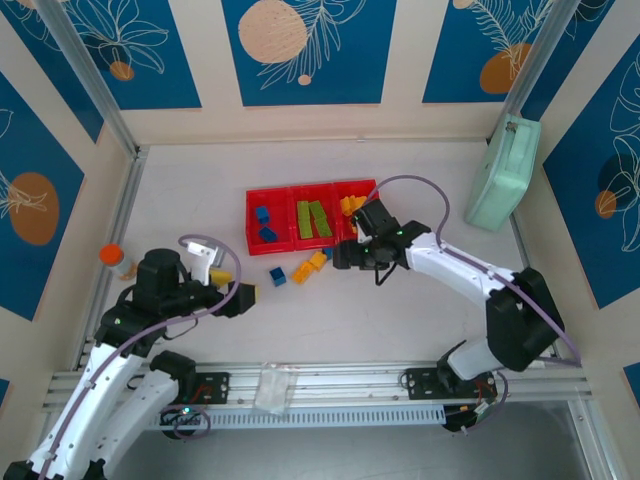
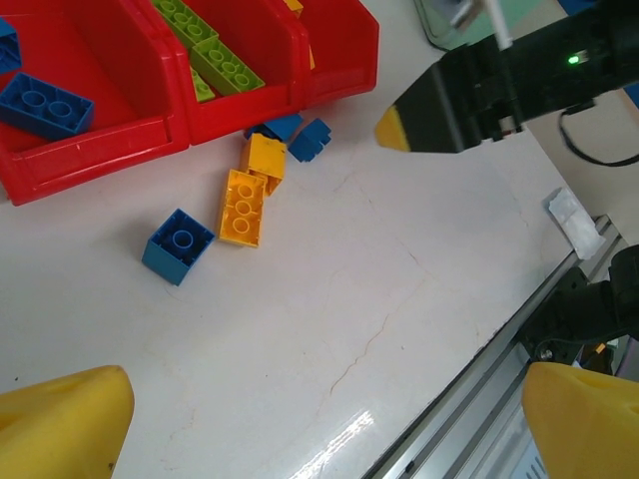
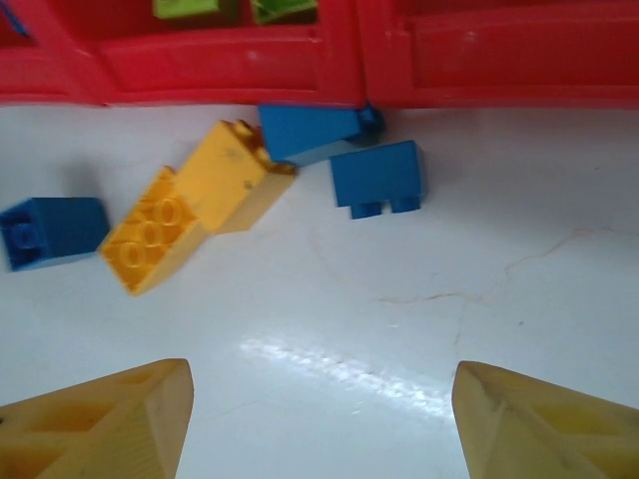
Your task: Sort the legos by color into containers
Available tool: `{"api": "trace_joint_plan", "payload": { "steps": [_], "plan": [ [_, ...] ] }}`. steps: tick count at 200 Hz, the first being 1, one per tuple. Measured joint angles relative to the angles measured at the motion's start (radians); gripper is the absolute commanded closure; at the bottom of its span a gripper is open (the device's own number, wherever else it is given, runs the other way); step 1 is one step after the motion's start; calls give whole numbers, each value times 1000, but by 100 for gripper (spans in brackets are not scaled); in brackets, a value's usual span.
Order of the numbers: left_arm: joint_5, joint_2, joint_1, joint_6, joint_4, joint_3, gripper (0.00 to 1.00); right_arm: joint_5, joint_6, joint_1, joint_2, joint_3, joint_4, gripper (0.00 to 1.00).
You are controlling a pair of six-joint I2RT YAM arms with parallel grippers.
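While the top view took in all three red bins (image 1: 292, 212) at once, the wrist views gave the loose bricks up close. Seen from above, the left bin held two blue bricks (image 1: 262, 214), the middle bin two rows of green bricks (image 1: 305, 220), the right bin a yellow heap (image 1: 350, 205). Through the right wrist, five bricks lay on the surface (image 3: 399, 299) just before the bins: a blue cube (image 3: 55, 232), two touching yellow bricks (image 3: 150, 244), and a blue pair (image 3: 377, 177) near the bin wall. The right claw (image 3: 319, 419) stood open and empty, facing them; the left claw (image 2: 319, 429) gaped wide, empty, apart from them.
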Motion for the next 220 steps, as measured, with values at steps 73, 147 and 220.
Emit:
{"api": "trace_joint_plan", "payload": {
  "steps": [73, 147, 220],
  "plan": [
    [-4, 0, -10, 0, 0, 0, 1, 40, -129, 6, 263, 94, 32, 30],
    [-5, 0, -11, 0, 0, 0, 1, 182, -174, 19, 365, 197, 13, 43],
    [-5, 0, -11, 0, 0, 0, 0, 246, -203, 58, 420, 251, -19, 68]
  ]
}}
